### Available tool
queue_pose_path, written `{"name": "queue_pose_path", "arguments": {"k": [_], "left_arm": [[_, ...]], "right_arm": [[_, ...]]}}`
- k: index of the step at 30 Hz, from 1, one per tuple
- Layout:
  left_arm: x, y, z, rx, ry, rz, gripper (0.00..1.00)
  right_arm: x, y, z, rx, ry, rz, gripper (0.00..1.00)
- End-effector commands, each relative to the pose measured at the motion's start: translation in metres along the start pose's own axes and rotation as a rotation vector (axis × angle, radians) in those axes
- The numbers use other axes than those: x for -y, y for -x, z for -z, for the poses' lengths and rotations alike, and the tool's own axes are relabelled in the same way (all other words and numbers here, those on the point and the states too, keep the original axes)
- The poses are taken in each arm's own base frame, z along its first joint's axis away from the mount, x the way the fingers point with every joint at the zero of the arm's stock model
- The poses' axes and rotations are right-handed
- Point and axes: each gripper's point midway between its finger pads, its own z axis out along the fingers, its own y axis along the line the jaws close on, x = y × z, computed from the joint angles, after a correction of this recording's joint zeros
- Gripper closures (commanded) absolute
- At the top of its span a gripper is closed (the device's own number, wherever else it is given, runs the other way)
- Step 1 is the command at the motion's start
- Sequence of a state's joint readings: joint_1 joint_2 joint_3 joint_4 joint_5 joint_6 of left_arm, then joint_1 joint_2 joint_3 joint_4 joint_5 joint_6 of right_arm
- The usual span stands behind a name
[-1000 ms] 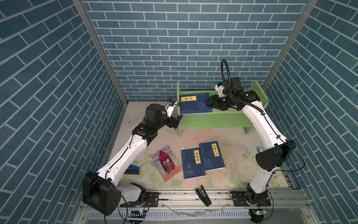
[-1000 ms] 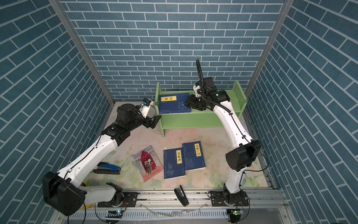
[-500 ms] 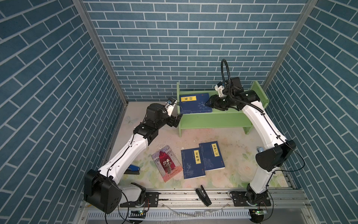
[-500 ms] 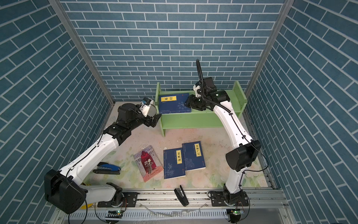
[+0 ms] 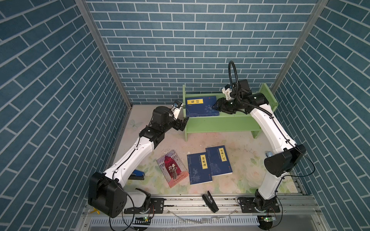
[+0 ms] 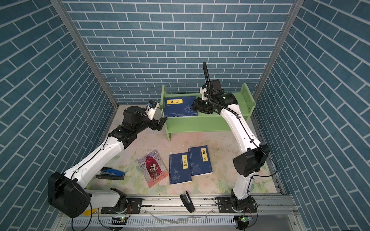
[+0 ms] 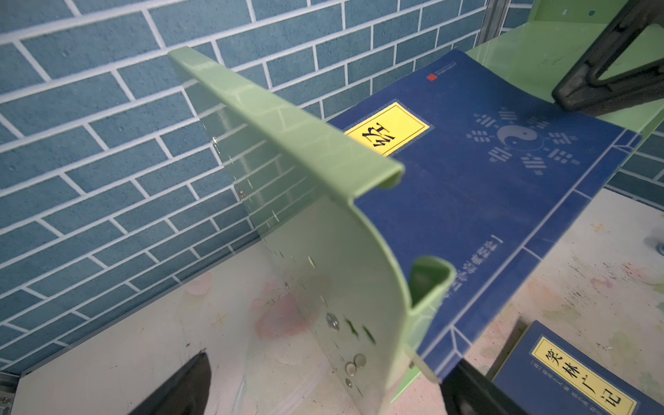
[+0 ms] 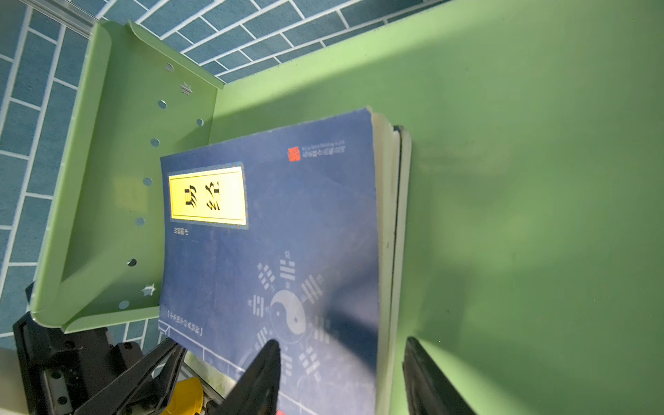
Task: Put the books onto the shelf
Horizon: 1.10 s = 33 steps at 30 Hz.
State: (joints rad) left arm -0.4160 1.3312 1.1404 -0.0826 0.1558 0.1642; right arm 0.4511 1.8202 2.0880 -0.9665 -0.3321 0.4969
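The light green shelf (image 5: 220,122) (image 6: 200,124) stands at the back. Two dark blue books (image 5: 200,107) (image 6: 180,107) (image 8: 273,222) lie stacked flat at the left end of its top tier. My right gripper (image 5: 217,105) (image 8: 341,359) is open at their right edge, one finger over the cover and one over bare shelf. My left gripper (image 5: 183,124) (image 7: 323,395) is open astride the shelf's left end panel (image 7: 323,251). On the table lie a red-and-grey book (image 5: 173,169) (image 6: 153,169) and two dark blue books (image 5: 199,169) (image 5: 219,161).
A blue stapler (image 5: 138,174) (image 6: 111,173) lies on the table under the left arm. A black clip-like piece (image 5: 209,204) rests on the front rail. Brick-patterned walls enclose the table on three sides, close behind the shelf.
The left arm has shifted very slightly; both grippers and all the books stay where they were.
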Motion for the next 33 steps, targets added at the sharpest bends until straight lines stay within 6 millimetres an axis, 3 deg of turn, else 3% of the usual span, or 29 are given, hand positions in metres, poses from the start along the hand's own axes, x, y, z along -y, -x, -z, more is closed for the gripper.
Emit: {"name": "queue_pose_path", "arguments": {"k": [1, 8, 14, 33], "left_arm": [[-0.005, 0.019, 0.002, 0.047, 0.022, 0.007, 0.0], [-0.005, 0.017, 0.001, 0.028, 0.013, 0.034, 0.0], [0.011, 0.01, 0.012, 0.004, -0.069, 0.032, 0.0], [0.001, 0.024, 0.005, 0.033, -0.023, 0.055, 0.0]], "right_arm": [[-0.001, 0.001, 0.006, 0.006, -0.02, 0.035, 0.44], [0.003, 0.0, 0.007, 0.006, -0.039, 0.041, 0.44], [0.002, -0.001, 0.01, 0.01, -0.038, 0.046, 0.44], [-0.002, -0.013, 0.033, 0.045, -0.01, 0.047, 0.43]]}}
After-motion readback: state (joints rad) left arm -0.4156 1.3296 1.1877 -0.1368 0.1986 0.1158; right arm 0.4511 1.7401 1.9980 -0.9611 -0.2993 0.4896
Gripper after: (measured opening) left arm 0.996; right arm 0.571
